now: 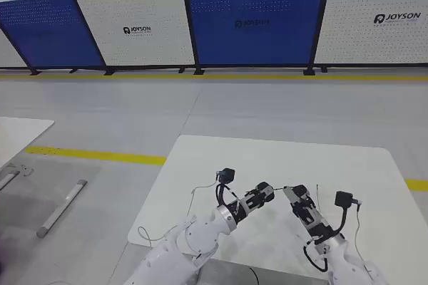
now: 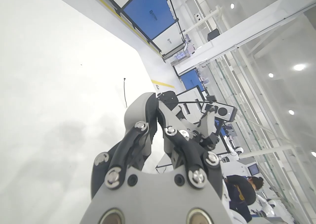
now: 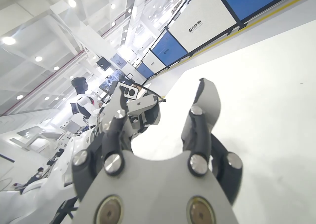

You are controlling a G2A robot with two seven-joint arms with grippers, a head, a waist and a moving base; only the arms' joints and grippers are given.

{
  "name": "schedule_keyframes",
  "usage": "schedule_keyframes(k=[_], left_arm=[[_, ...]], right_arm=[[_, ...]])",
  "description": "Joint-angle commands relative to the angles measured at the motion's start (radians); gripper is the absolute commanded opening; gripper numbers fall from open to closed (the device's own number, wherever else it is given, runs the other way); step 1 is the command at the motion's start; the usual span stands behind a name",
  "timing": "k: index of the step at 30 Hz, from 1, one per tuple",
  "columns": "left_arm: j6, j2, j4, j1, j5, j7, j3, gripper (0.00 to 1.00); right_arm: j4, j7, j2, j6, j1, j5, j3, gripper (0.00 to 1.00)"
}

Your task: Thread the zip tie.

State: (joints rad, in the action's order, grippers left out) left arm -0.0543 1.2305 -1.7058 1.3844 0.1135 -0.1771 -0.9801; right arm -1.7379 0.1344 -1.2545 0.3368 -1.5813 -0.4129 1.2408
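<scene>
Lying flat and straight on the white table [image 1: 357, 160]: a thin black zip tie [image 1: 317, 196], free of both grippers. Sits just beside the right gripper [image 1: 296, 193], on the side turned away from the left gripper [image 1: 269, 192]. Seen from the left wrist as a fine dark line [image 2: 125, 91] out past the left gripper's tips, with a small head at its far end.

Right gripper released, fingers [image 3: 206, 101] spread wide apart. Left gripper clenched, fingers [image 2: 145, 111] pressed pad to pad. Cannot tell whether anything is caught between those pads.

Both held low over the table, tips turned toward each other and close together. Cannot tell whether touching.

Farther out, beyond the table's far edge from the grippers: grey floor crossed by a yellow line [image 1: 93, 154]. Behind that, a row of blue and white panels [image 1: 253, 32]. Well off on the left gripper's side, a corner of a second white table [image 1: 14, 135].
</scene>
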Motion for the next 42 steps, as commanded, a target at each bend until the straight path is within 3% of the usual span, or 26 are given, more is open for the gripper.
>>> schedule_keyframes(k=[1, 33, 35, 36, 37, 38, 42], left_arm=[[-0.002, -0.001, -0.002, 0.002, -0.001, -0.001, -0.003, 0.00], [-0.004, -0.001, -0.019, -0.003, 0.008, -0.018, -0.005, 0.00], [0.002, -0.001, -0.016, -0.004, 0.002, -0.027, -0.006, 0.45], [0.002, -0.001, -0.015, -0.005, 0.002, -0.028, -0.006, 0.54], [0.000, -0.001, -0.015, -0.005, 0.000, -0.030, -0.006, 0.75], [-0.002, -0.001, -0.014, -0.005, -0.002, -0.031, -0.007, 0.90], [-0.008, -0.001, -0.013, -0.001, -0.003, -0.030, -0.007, 0.99]], right_arm=[[0.000, -0.002, 0.000, -0.005, 0.003, -0.005, -0.002, 0.00], [0.005, 0.036, -0.002, -0.044, 0.041, -0.053, -0.028, 0.00], [0.002, 0.031, -0.001, -0.044, 0.039, -0.055, -0.026, 0.00], [0.002, 0.030, -0.001, -0.044, 0.038, -0.056, -0.026, 0.00], [0.001, 0.029, -0.001, -0.045, 0.037, -0.057, -0.026, 0.00], [0.000, 0.027, -0.001, -0.045, 0.036, -0.058, -0.026, 0.00], [0.000, 0.021, -0.001, -0.052, 0.032, -0.065, -0.026, 0.00]])
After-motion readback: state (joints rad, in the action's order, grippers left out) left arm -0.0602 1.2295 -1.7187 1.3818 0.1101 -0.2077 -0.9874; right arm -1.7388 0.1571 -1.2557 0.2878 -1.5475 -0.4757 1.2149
